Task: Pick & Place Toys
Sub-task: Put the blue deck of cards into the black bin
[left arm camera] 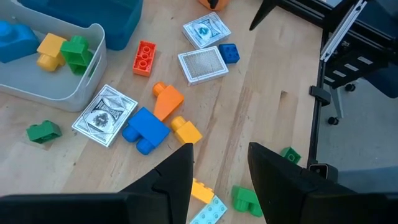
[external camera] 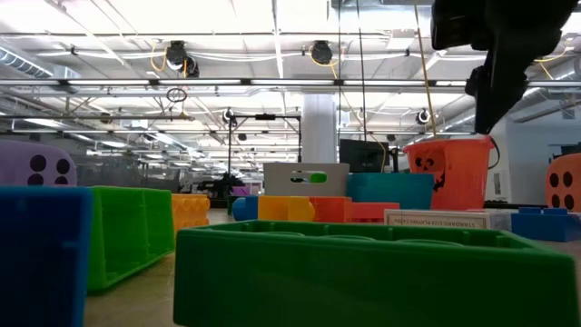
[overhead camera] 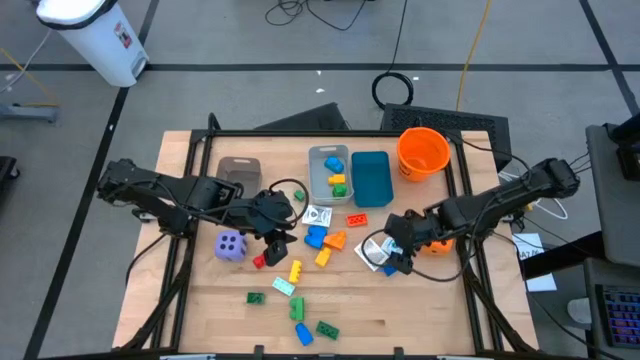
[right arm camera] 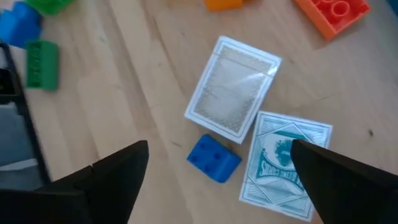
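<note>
Wooden table (overhead camera: pixel 420 310) — scattered bricks (overhead camera: pixel 327 329), purple die (overhead camera: pixel 229 245), packets (overhead camera: pixel 317 216), 3 bins (overhead camera: pixel 370 180), orange bucket (overhead camera: pixel 421 152).

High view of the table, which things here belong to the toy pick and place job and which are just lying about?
Job:
small plastic bricks, e.g. blue brick
purple black-dotted die
orange black-dotted die
white printed card packets
left gripper, open
right gripper, open

Lying about:
orange plastic bucket
white bin beyond the table
black cables on the floor

Small plastic bricks (overhead camera: pixel 318 236) lie scattered mid-frame on the worktop (overhead camera: pixel 420 310); purple black-dotted die (overhead camera: pixel 229 245) sits left; two white printed packets (right arm camera: pixel 233 94) lie flat at right.
</note>
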{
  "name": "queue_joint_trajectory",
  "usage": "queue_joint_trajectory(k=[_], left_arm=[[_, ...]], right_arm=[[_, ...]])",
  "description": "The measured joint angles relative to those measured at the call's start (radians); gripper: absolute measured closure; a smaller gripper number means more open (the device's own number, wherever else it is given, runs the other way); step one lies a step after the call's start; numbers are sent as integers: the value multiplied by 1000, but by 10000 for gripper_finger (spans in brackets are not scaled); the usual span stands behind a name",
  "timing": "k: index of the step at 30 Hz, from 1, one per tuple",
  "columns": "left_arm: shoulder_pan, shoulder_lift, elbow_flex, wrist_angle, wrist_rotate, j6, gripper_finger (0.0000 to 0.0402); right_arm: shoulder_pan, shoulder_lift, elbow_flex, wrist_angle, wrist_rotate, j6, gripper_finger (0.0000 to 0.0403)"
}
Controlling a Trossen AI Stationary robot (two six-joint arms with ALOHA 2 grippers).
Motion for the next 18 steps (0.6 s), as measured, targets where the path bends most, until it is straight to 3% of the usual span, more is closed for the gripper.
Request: queue_joint_trajectory(k=[18], left_arm=[[0,0,0,-7,0,7,243]], right_arm=[[-32,206,0,-124,33,-23,9]])
